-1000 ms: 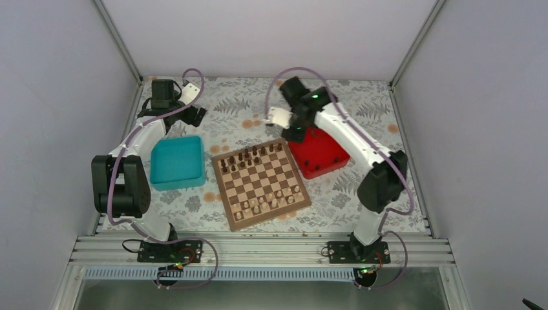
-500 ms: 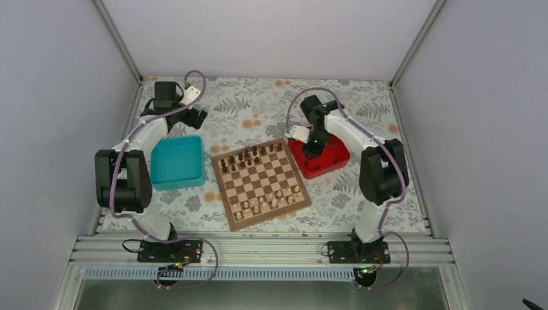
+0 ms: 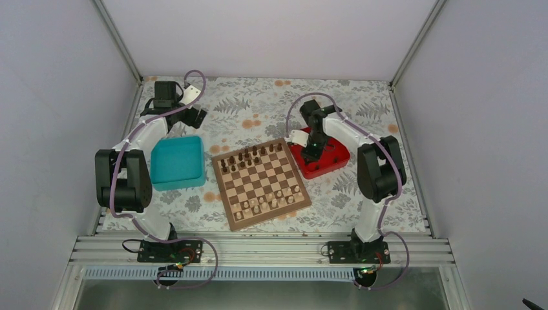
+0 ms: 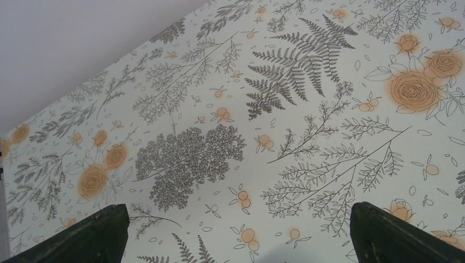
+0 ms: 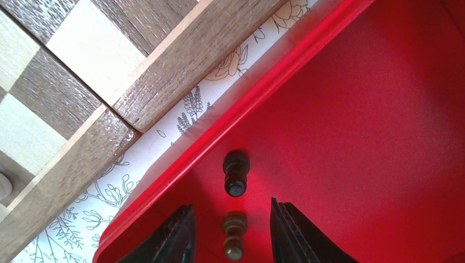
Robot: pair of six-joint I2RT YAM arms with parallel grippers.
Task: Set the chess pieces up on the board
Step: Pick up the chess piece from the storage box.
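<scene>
The chessboard (image 3: 261,183) lies mid-table; dark chessmen (image 3: 249,157) stand along its far rows and pale ones along the near rows. Its side edge shows in the right wrist view (image 5: 159,76). My right gripper (image 3: 312,152) is down inside the red tray (image 3: 333,161), open. In the right wrist view its fingers (image 5: 178,235) straddle a dark pawn (image 5: 234,235) standing on the tray floor (image 5: 356,126), not touching it; another dark pawn (image 5: 236,172) stands just beyond. My left gripper (image 3: 191,117) is open and empty at the far left, over bare cloth (image 4: 236,164).
A teal tray (image 3: 176,161) sits left of the board, near the left arm. The red tray's wall (image 5: 219,131) runs close to the board's corner with a narrow strip of floral cloth between. Enclosure walls stand on three sides.
My right gripper swung from above the board's far right corner over the red tray, then dropped into it around a dark pawn. The left arm has not moved.
</scene>
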